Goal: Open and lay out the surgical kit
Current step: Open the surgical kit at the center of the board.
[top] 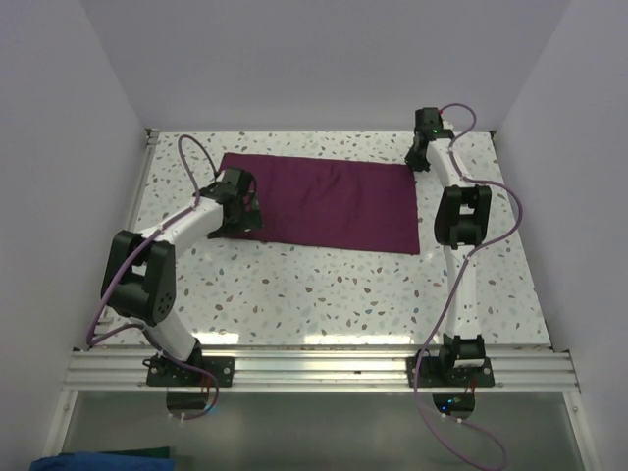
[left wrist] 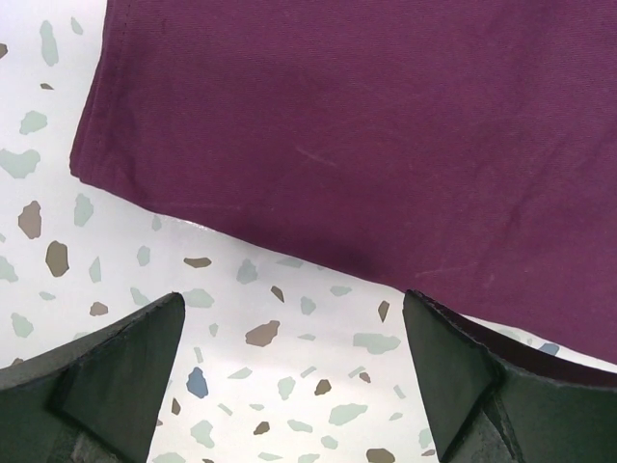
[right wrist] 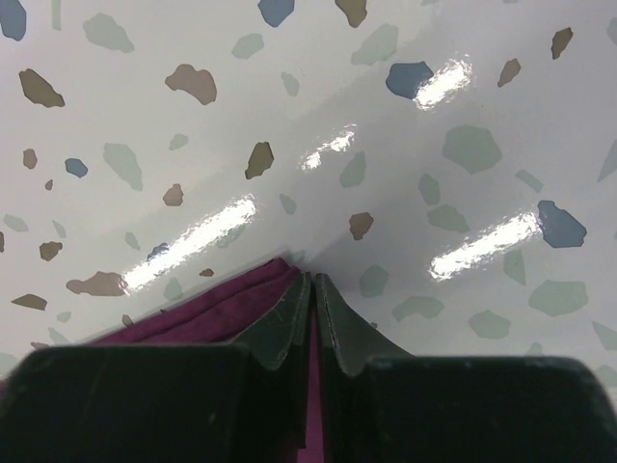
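- Cloth wrap (top: 329, 201): dark magenta-purple. It lies flat as a folded rectangle on the far half of the speckled tabletop (top: 324, 289), with its long side running left to right.
- Left pincer (top: 245, 204), position: I hold it at the wrap's left short edge, close to the near-left corner.
- Left pincer, state: the jaws are spread wide. Only bare tabletop shows between my fingers (left wrist: 116, 381), and I have hold of nothing.
- Left wrist view: the wrap's near edge runs slantwise just ahead of my fingertips. At the lower right it passes behind the right-hand finger.
- Right pincer (top: 420, 157), position: my right arm is stretched out along the wrap's right edge, and the pincer sits at the far right corner.
- Right pincer, state: the jaws are drawn almost fully together. A thin strip of purple fabric shows in the slit between the fingers (right wrist: 280, 333), so I am clamped on the wrap at its edge.
- Right wrist view: a doubled layer of the fabric bunches just left of my fingers and rests on the glossy tabletop.
- Under the fabric: I cannot tell from any view what lies there.
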